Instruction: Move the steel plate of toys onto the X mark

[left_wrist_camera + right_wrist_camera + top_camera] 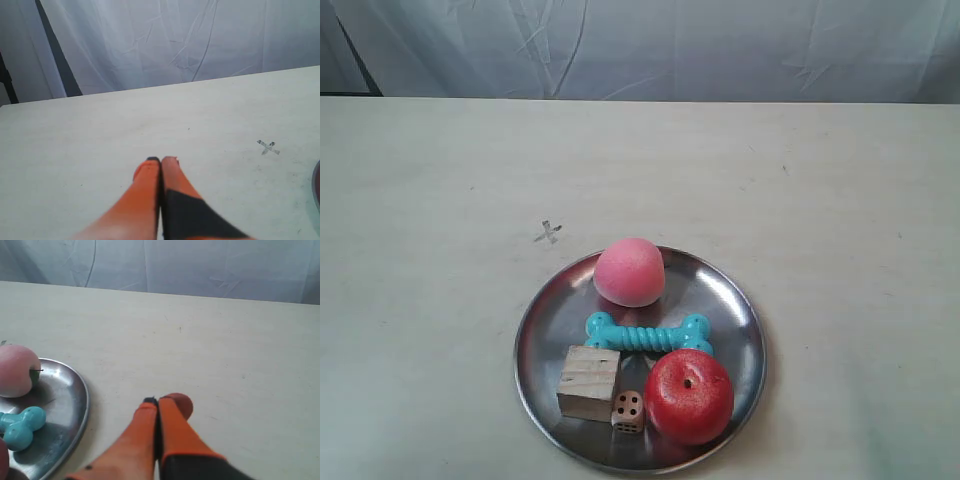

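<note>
The steel plate lies near the table's front edge in the exterior view. On it rest a pink peach-like ball, a turquoise bone, a red apple, a pale wooden cube and a small die. The X mark sits just beyond the plate's far left rim, apart from it. Neither arm shows in the exterior view. My left gripper is shut and empty over bare table, with the X mark off to one side. My right gripper is shut and empty beside the plate, not touching it.
A cream tabletop runs back to a white curtain along its far edge. A dark vertical bar stands behind the curtain in the left wrist view. Only a sliver of the plate's rim shows there.
</note>
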Tool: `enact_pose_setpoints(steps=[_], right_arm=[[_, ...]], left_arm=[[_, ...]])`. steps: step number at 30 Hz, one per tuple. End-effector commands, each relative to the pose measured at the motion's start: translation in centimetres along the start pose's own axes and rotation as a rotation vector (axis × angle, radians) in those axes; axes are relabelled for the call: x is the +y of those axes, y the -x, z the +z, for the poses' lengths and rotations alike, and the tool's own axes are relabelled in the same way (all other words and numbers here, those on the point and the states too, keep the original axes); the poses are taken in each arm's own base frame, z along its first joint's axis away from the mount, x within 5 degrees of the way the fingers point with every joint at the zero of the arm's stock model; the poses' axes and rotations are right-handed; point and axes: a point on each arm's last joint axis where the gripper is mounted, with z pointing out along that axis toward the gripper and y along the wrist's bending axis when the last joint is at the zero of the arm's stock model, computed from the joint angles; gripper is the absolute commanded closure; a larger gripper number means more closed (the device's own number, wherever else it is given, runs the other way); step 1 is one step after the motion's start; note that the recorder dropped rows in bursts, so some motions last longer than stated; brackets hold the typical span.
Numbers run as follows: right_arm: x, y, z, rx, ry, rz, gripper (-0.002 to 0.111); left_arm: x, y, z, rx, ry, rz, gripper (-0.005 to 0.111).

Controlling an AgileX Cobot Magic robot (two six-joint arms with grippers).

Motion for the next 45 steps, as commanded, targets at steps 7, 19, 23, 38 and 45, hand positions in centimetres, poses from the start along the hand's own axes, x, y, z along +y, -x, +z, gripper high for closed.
enact_pose_setpoints(steps=[7, 19, 23, 38, 45], right_arm=[[0.0, 0.0, 0.0, -0.012, -0.006, -0.003, 0.108], [-0.1, 0.0, 0.0, -0.014, -0.008, -0.008, 0.108], [-0.1, 0.0, 0.0, -0.017, -0.013, -0.017, 0.108], [-0.4, 1.0, -0.1, -0.127, -0.054, -0.08, 0.108], [0.3, 2.6, -0.4, -0.284, 0.133, 0.633, 0.108]], left_arm=[[0.0, -0.1, 0.0, -0.002, -0.001, 0.003, 0.107], [0.3, 1.2, -0.1, -0.138, 0.066, 0.41, 0.107], [0.1, 2.1, -0.3, -0.239, 0.064, 0.456, 0.107], [0.7, 3.8, -0.9, -0.46, -0.062, -0.611, 0.107], [1.4, 4.2, -1.2, -0.539, -0.061, -0.821, 0.107]])
